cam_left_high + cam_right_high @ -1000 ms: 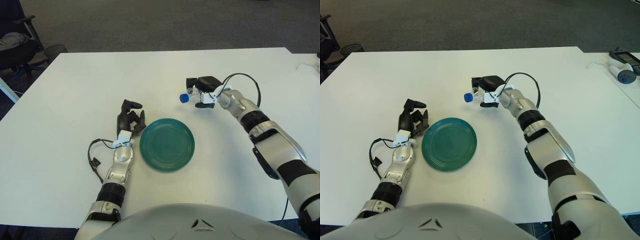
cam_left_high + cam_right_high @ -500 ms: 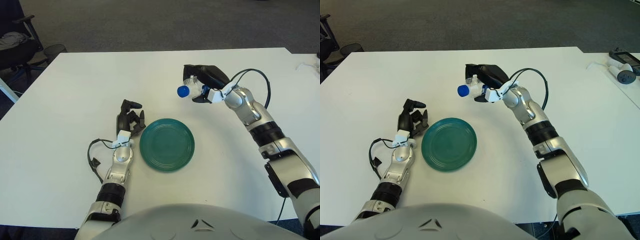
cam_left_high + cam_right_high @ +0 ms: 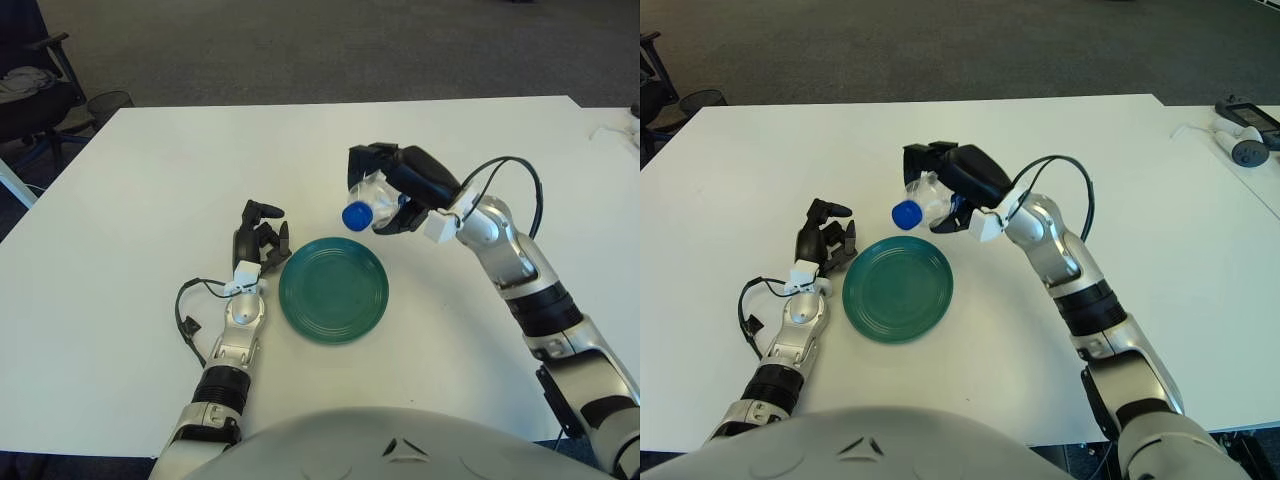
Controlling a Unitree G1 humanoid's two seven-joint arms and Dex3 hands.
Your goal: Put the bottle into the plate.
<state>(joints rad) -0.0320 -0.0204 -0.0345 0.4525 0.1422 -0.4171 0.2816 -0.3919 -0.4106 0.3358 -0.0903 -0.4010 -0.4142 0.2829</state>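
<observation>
The right robot hand [image 3: 405, 185], clamping the clear bottle [image 3: 368, 203] (blue cap leading), should lower gently over the green plate [image 3: 333, 289]; the left robot hand [image 3: 258, 240] is curled beside it.

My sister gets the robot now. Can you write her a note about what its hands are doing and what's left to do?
Right robot hand: shut on the bottle, held in the air by the far rim of the plate; the blue cap points toward the robot's left and a little down.
Left robot hand: idle, just left of the plate, holding nothing.
Plate: green, on the white table, nothing in it.
Done: the bottle is picked up and brought near the plate.
Left: carry it over the plate, lower it in, let go.
</observation>
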